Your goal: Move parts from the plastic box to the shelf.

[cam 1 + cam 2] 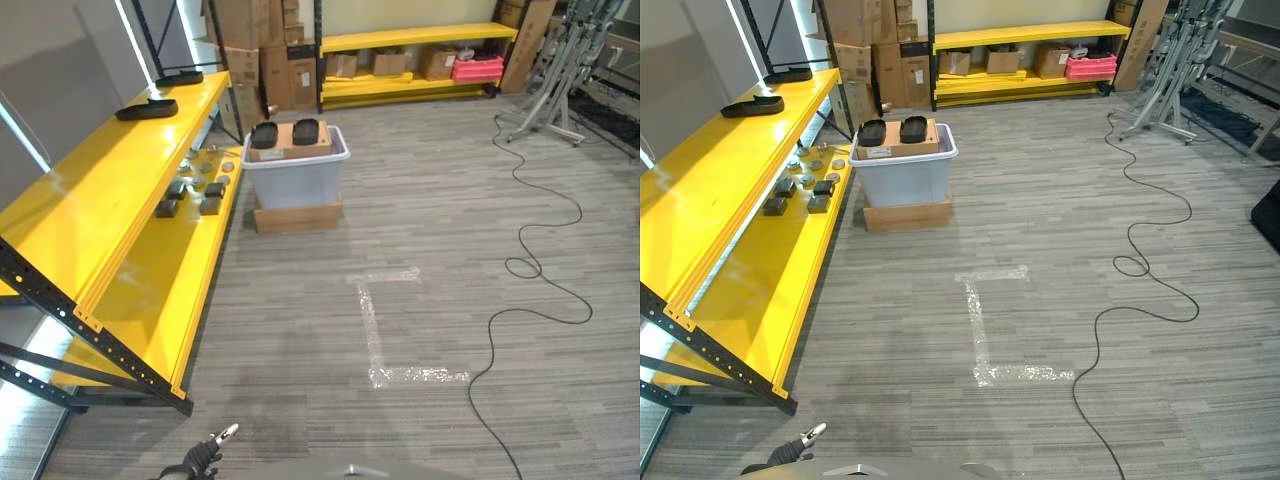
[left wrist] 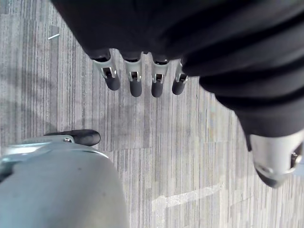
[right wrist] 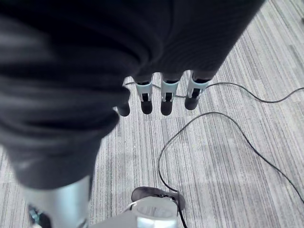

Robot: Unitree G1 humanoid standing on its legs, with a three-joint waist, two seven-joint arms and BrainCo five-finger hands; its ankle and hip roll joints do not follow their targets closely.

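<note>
The grey plastic box (image 1: 296, 178) stands on a flat cardboard base on the floor, beside the long yellow shelf (image 1: 100, 190). A cardboard piece and two black oval parts (image 1: 265, 134) lie across its top. Several small dark parts (image 1: 190, 195) sit on the shelf's lower board, and two black parts (image 1: 146, 109) rest on its upper board. My left hand (image 1: 200, 458) hangs low at the view's bottom edge, far from the box; its fingers (image 2: 135, 78) are relaxed and hold nothing. The fingers (image 3: 164, 97) of my right hand hang straight over the carpet, also with nothing in them.
A second yellow shelf (image 1: 415, 38) with cardboard boxes and a pink case (image 1: 478, 68) lines the back wall. Stacked cartons (image 1: 255, 50) stand behind the plastic box. A metal stand (image 1: 550, 90) is at the far right. White tape (image 1: 375, 330) marks the carpet.
</note>
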